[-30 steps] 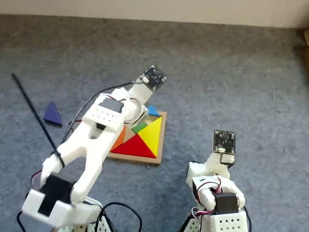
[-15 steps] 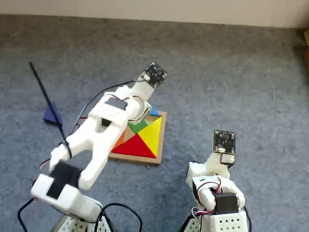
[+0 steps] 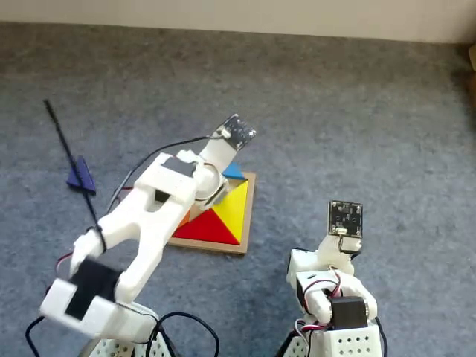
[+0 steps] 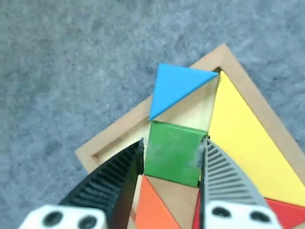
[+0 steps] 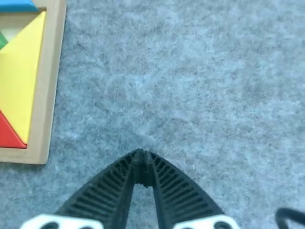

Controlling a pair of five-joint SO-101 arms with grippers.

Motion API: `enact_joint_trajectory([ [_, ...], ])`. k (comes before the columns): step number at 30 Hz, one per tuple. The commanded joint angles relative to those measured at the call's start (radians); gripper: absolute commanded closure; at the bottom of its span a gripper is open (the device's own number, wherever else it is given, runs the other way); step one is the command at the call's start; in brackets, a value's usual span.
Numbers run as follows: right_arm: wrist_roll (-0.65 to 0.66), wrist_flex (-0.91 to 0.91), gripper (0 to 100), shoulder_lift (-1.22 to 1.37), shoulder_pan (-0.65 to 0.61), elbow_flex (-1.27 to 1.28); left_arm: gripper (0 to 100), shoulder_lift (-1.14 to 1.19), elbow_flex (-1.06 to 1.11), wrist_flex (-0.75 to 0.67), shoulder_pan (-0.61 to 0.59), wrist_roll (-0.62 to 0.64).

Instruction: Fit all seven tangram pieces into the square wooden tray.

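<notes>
High view takes in the grey counter, where the square wooden tray sits partly under the left arm, with the yellow triangle and red triangle seated as its big pieces. An orange piece lies beside them, and the left pincer straddles the green square, part open, low in the tray. Bare wood shows past it, and the light blue triangle rides askew over the rim, so I judge it unseated. A dark blue triangle lies well apart on the counter; the arm hides part of the tray, so the count inside is uncertain. The right pincer is clenched on nothing above bare counter. No writing is legible.
</notes>
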Motion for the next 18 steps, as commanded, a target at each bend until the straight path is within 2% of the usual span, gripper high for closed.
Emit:
enact_joint_trajectory([
  [1, 0.009, 0.005, 99.5, -0.021, 0.008, 0.128, 80, -0.145, 0.012, 0.008, 0.024, 0.006],
  [5, 0.009, 0.005, 99.5, -0.021, 0.008, 0.128, 80, -0.189, 0.004, -0.005, 0.024, 0.008],
  [8, 0.009, 0.005, 99.5, -0.021, 0.010, 0.128, 80, -0.160, -0.002, -0.097, 0.018, 0.028],
  [11, 0.009, 0.005, 99.5, -0.021, 0.010, 0.128, 80, -0.088, -0.030, -0.176, 0.010, 0.060],
  [18, 0.009, 0.005, 99.5, -0.021, 0.010, 0.128, 80, 0.125, -0.180, -0.181, -0.007, 0.063],
])
